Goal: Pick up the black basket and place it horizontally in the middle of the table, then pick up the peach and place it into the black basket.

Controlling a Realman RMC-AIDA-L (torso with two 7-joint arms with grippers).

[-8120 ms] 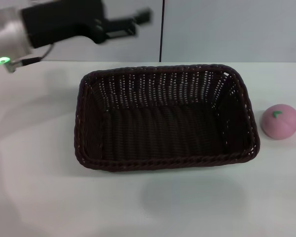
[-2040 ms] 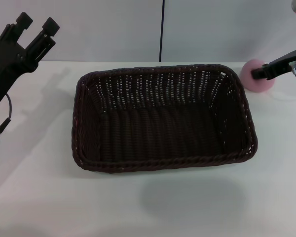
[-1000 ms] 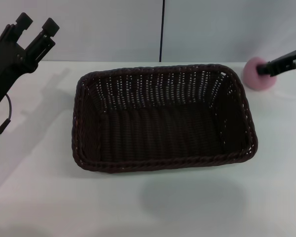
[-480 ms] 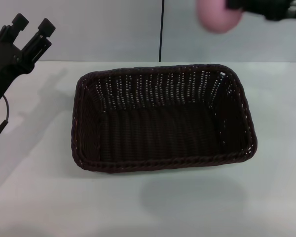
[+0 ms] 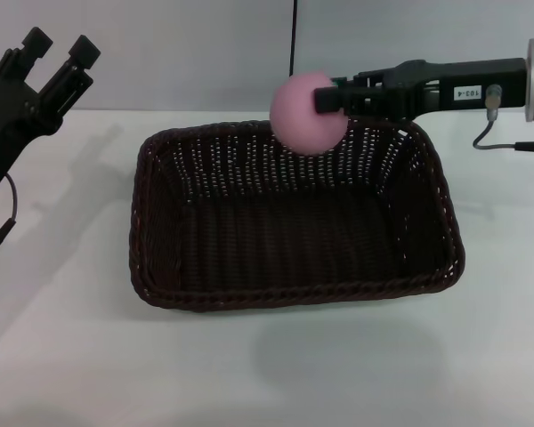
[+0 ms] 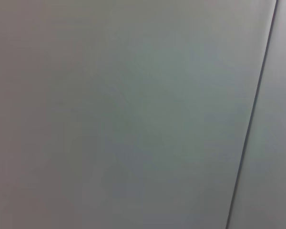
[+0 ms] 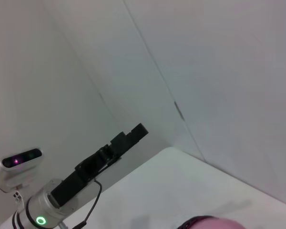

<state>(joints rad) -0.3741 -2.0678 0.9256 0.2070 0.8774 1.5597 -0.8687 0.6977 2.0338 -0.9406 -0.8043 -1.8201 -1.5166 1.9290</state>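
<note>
Peach over the basket!
Right tool [image 5: 323,100] pinches the peach [image 5: 307,114] above the black basket's [image 5: 294,289] far rim — left tool [image 5: 59,55] spread, parked aside.

We see the right gripper [image 5: 325,98] as a long matte-black bar with a small white label printed in dark characters, joined to a silver-grey cylinder, with a thin grey cable looping down from the bar. The left gripper [image 5: 58,49] is a blocky black body with two square-tipped prongs and a dark cable ending in a small metal plug. From the right wrist view, that left gripper [image 7: 133,133] sits on a silver wrist with a glowing green ring.
</note>
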